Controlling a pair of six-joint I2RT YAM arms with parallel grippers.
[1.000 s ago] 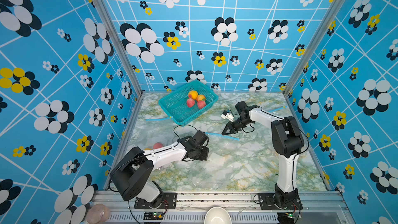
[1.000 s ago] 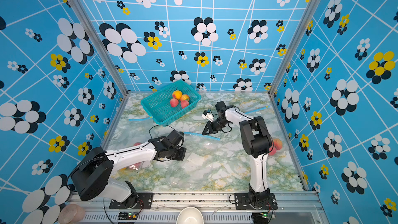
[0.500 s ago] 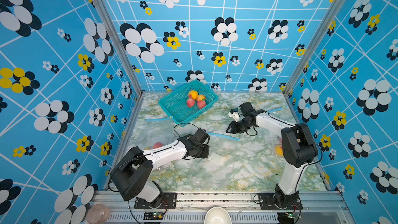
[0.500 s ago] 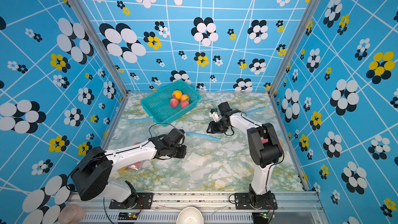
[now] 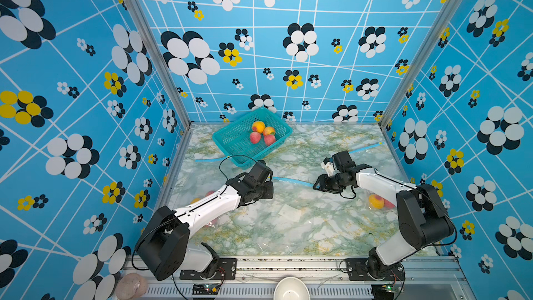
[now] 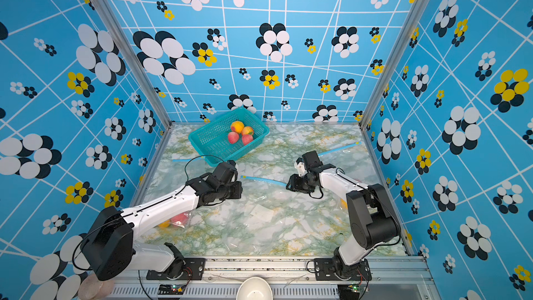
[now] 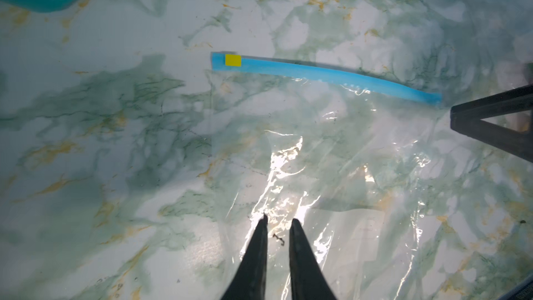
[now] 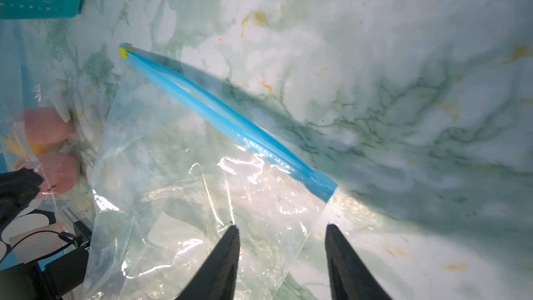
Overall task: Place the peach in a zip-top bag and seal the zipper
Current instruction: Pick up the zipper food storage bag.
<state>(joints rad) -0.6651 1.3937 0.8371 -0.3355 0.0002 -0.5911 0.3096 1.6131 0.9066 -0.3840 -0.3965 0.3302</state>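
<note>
Nothing readable anywhere that I can spot. The clear bag [image 7: 346,154] has a pale label patch [image 5: 289,212], but anything printed on it is too small to make out. The yellow square [image 7: 233,60] on the blue zipper strip [image 7: 331,75] is just plain colour.

The right gripper [image 8: 281,226] has spread its fingers [image 8: 227,243] wider; the left gripper [image 7: 278,222] has parted slightly.

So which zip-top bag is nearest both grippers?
The empty middle bag, its blue zipper strip lying between the left gripper and right gripper; the bags beside each arm hold peaches.
</note>
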